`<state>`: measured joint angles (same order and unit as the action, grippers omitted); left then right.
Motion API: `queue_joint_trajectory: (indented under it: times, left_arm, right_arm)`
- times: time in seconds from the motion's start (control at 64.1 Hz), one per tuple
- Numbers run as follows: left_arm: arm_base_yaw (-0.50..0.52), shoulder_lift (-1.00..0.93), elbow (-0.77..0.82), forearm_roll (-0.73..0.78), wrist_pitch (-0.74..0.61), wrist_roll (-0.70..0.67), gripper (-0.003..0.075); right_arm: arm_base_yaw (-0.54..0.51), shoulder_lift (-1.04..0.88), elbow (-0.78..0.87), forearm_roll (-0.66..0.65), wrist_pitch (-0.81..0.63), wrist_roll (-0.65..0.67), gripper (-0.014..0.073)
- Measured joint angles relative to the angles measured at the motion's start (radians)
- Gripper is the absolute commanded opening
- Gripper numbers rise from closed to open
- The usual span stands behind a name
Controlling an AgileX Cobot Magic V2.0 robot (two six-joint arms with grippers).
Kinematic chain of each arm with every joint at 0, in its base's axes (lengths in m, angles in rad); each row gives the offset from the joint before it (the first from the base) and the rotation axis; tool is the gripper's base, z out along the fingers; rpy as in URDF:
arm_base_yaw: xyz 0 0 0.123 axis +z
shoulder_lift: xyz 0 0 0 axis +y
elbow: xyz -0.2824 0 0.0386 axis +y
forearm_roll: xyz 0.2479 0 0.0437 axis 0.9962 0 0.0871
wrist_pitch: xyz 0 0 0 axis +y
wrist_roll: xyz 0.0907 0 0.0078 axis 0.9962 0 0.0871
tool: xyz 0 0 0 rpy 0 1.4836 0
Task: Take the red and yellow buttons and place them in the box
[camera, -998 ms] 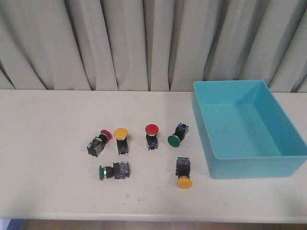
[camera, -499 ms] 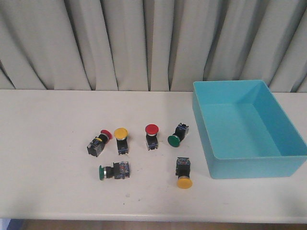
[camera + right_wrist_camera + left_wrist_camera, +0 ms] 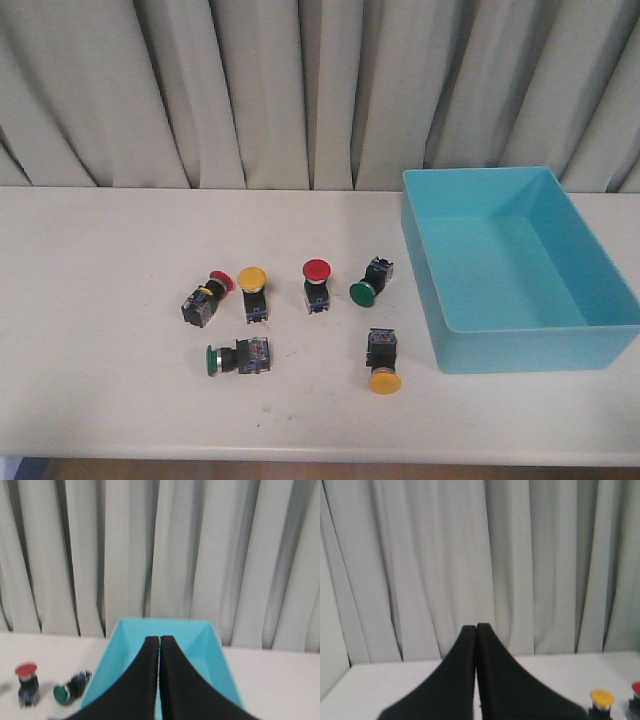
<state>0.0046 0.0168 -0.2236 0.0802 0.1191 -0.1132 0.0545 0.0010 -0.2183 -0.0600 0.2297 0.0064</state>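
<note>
Four buttons belong to the task, and all lie loose on the table (image 3: 100,300), none yet in the box (image 3: 520,345). A red button (image 3: 315,284) stands nearly upright on its black body near the middle of the cluster, cap up, so it probably offers the easiest grip from above. A yellow button (image 3: 253,292) stands just to its left, also cap up. Another red button (image 3: 205,297) lies tipped on its side at the far left of the group, and a second yellow button (image 3: 382,360) lies on its side nearest the front edge, cap toward the camera.

Two green buttons are mixed in, one (image 3: 370,282) between the upright red one and the box, one (image 3: 238,357) lying flat in the front row; these should stay where they are.

The box sits at the right of the table, close to the cluster, open side up and with nothing visible inside, so each carry should be short.

Neither arm shows in the front view. Each wrist view shows its own pincer: the left pincer (image 3: 476,628) has its black fingers pressed together on nothing, raised and facing the curtain (image 3: 250,90), and the right pincer (image 3: 159,640) is likewise closed on nothing, pointing toward the box. Both are moving, clear of the work, so nothing has been grasped.
</note>
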Motion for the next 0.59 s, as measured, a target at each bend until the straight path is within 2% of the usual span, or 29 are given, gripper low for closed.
queue_joint_trajectory:
  times: [0.172,0.281,0.421,0.593]
  left_arm:
    - [0.000,0.174,-0.264,0.000,0.174,0.055,-0.0007]
    - [0.000,0.308,-0.388,0.000,0.271,0.064,-0.0007]
    - [0.000,0.431,-0.417,-0.001,0.365,0.066,-0.0007]
    - [0.000,0.535,-0.368,-0.003,0.458,0.066,-0.0007]
  right_arm:
    - [0.000,0.142,-0.232,-0.010,0.119,0.000,-0.0003]
    - [0.000,0.262,-0.321,-0.009,0.172,0.000,-0.0003]
    - [0.000,0.403,-0.343,-0.009,0.242,0.000,-0.0003]
    - [0.000,0.540,-0.343,-0.008,0.368,0.000,-0.0003]
